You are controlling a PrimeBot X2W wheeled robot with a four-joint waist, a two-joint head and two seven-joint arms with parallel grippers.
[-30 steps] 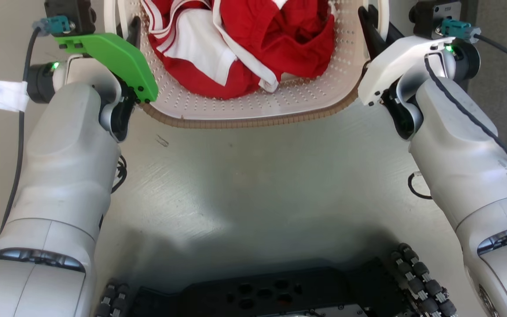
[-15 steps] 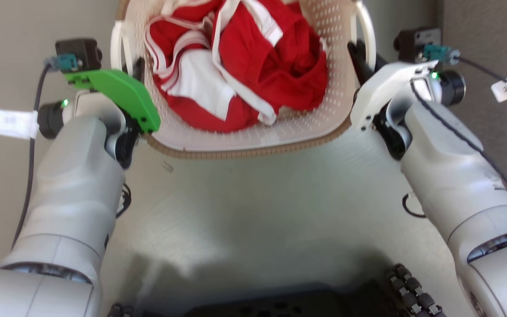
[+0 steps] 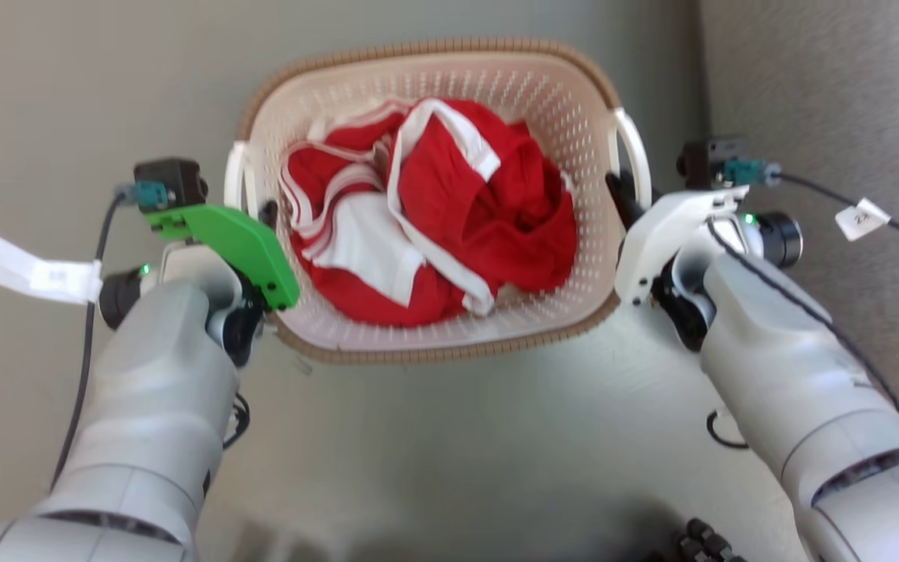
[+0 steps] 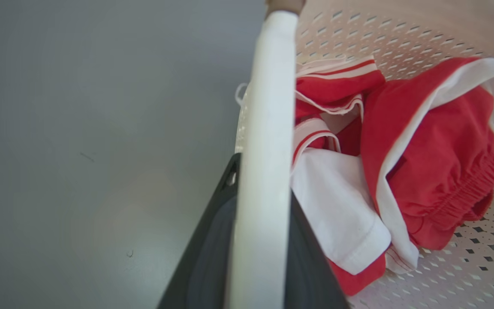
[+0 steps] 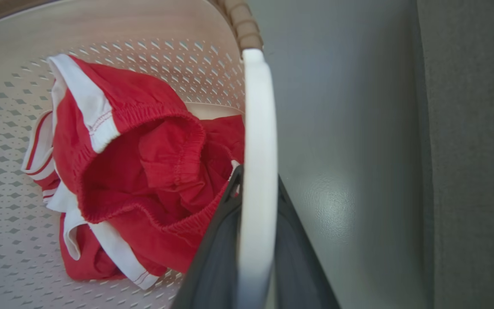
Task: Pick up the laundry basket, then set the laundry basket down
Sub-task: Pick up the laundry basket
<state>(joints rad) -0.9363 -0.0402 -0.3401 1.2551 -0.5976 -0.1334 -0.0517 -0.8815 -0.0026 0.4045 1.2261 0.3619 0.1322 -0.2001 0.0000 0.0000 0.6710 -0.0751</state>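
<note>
Showing a two-armed grasp from above, the head view places the cream-white, perforated plastic laundry basket [image 3: 434,355], rounded rectangular with a brown woven-look rim, in the upper centre of the frame over a smooth grey floor [image 3: 496,453]. Whether its base touches the floor cannot be told. A crumpled heap of red garments with white bands [image 3: 457,234] lies inside it. The side of a grey fabric sofa runs down the right edge of the frame.

The left tool [image 3: 253,209], under a bright green wrist plate [image 3: 239,246], meets the basket's left side at centre left. The right tool [image 3: 627,201], under a white wrist cover [image 3: 652,234], meets the right side at centre right.

In the left wrist view the left white handle [image 4: 264,128] runs up the middle of the frame. One dark finger [image 4: 212,240] lies against each side of it, so the left tool is closed on the handle.

The right wrist view gives the matching picture. The right white handle [image 5: 257,128] rises through the centre, clamped between the right tool's two dark fingers [image 5: 217,249]. The garments show at left and the grey floor at right.
</note>
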